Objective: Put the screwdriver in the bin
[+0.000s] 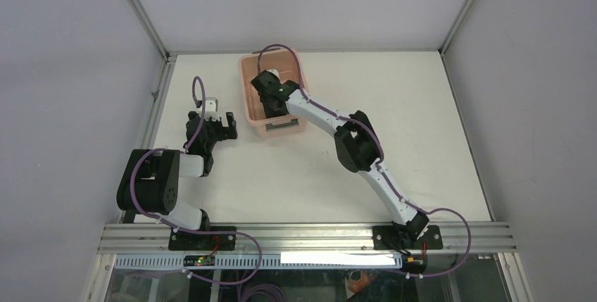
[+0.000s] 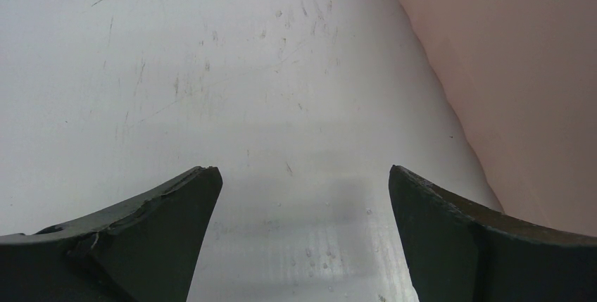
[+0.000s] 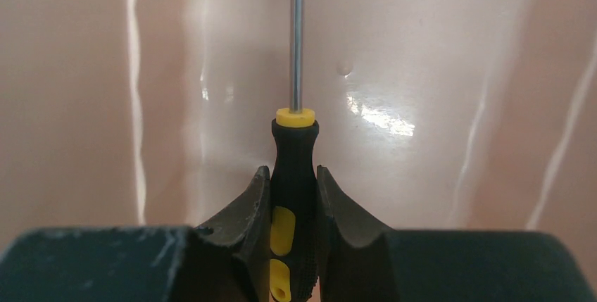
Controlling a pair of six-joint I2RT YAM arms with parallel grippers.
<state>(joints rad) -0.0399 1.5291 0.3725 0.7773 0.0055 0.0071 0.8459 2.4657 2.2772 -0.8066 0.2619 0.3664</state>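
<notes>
The screwdriver (image 3: 294, 147) is being clamped at its grippy handle by the right claw (image 3: 292, 175) inside the bin (image 3: 457, 70); seemingly light, rigid; the left claw (image 2: 303, 172) is being held released.

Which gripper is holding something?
The right gripper: it is shut on the screwdriver by its handle, shaft pointing into the bin. The left gripper is open and holds nothing, over the table beside the bin.

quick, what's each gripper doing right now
Left gripper: open, holding nothing.
Right gripper: shut on the screwdriver, inside the bin.
</notes>
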